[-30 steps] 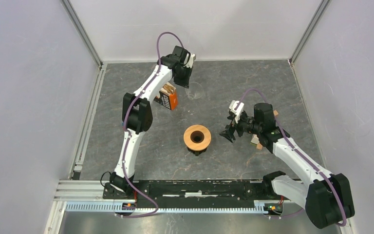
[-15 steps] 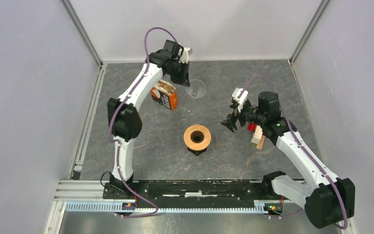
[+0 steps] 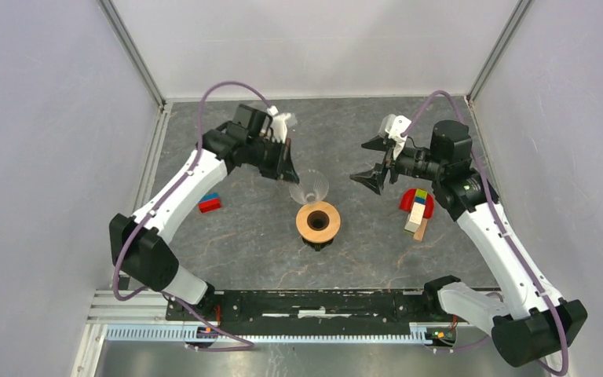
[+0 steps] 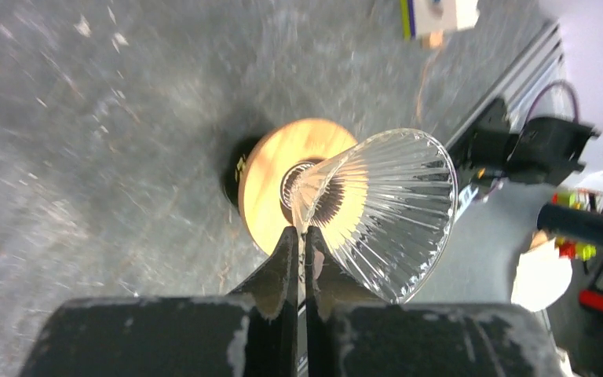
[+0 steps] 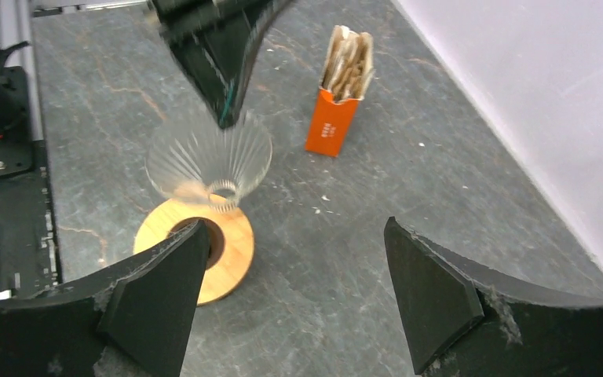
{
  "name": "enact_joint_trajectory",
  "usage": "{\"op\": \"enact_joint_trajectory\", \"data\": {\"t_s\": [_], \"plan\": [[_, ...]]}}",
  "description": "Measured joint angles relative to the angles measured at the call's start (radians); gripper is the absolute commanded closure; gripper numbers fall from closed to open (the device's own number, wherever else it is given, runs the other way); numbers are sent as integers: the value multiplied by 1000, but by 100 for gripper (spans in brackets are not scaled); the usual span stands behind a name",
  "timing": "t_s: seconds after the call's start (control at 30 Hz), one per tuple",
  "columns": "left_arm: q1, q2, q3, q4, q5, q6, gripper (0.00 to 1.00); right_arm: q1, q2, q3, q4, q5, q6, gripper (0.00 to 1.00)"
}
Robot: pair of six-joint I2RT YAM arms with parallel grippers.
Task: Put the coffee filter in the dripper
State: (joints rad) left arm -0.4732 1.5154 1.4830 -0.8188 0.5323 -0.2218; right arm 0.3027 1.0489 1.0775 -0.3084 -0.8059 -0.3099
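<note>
Left wrist: the left gripper (image 4: 298, 239) is clenching the clear ribbed glass cone (image 4: 385, 208) by its rim, risking a slip above the round tan wooden ring (image 4: 271, 177); the right gripper (image 5: 294, 232) is gaping empty.

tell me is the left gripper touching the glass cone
Touching. The left wrist view shows the left gripper shut on the glass cone, with the cone's edge pinched between the closed jaws.

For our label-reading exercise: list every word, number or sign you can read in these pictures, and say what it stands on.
No text can be read.
White print on the orange box: too blurred to read.
</note>
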Motion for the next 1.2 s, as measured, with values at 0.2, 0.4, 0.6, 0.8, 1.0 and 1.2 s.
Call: {"op": "enact_joint_trajectory", "data": {"t_s": [0.2, 0.4, 0.6, 0.8, 1.0, 1.2], "plan": [[-80, -6, -199, 87, -5, 0, 98, 62, 48, -2, 0, -22, 45, 18], [-122, -46, -218, 147, -11, 0, 98, 99, 101, -32, -1, -20, 80, 20], [-122, -58, -217, 163, -28, 0, 98, 132, 124, -80, -2, -15, 86, 21], [-143, -58, -217, 164, -34, 0, 98, 145, 129, -85, 0, -12, 85, 21], [-168, -58, -217, 164, -37, 1, 98, 150, 129, -114, 8, -5, 85, 18], [-168, -56, -220, 165, -60, 1, 98, 161, 131, -156, 19, -5, 97, 19]]}}
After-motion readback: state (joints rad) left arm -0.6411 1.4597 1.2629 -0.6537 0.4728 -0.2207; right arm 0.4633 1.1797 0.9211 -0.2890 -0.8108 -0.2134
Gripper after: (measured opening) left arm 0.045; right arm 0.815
